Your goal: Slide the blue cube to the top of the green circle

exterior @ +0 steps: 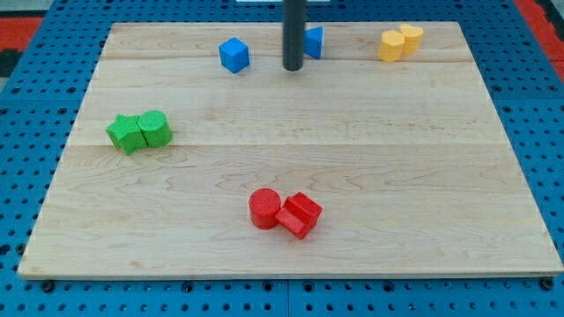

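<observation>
A blue cube [233, 55] sits near the view's top, left of centre. My tip [293, 68] stands to its right, apart from it. A second blue block [314, 41] is partly hidden behind the rod, just right of it. The green circle [154, 129] lies at the view's left, touching a green star-like block [126, 133] on its left. The blue cube is up and to the right of the green circle, well apart from it.
Two yellow blocks [399, 42] touch each other at the view's top right. A red circle [263, 209] and a red block [300, 214] touch at the lower middle. The wooden board [370, 150] lies on a blue pegboard.
</observation>
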